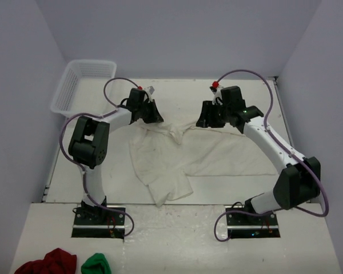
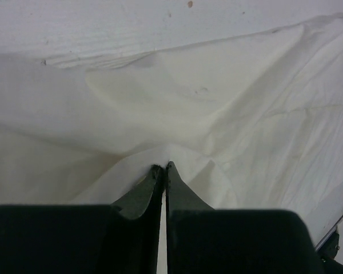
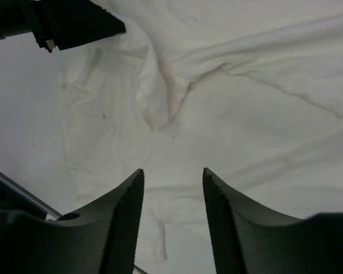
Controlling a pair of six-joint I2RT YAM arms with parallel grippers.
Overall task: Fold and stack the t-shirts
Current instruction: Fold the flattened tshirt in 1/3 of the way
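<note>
While the top view has both arms reaching over the table, left gripper sits on the far-left edge of the t-shirt, and right gripper is well above its far edge, right of centre. Cloth spreads from both toward the arm bases, with one rumpled flap running nearer the left base. Fingertips are buried under the wrist housings here, so I can't tell either grip from this view. Can't tell whether it's one shirt or several layers either.

Left wrist: left gripper has its jaws pressed together, clamped on a raised fold of the t-shirt. Creases fan out ahead from the tips. How much cloth sits between the pads is hidden by the fingers. Bare table shows ahead, past the cloth edge.

Right wrist: right gripper has its jaws apart with nothing between them. T-shirt lies flat below and ahead, bunched into a ridge ahead-left of the tips. A dark part of the other arm cuts in top-left, mostly out of frame.
</note>
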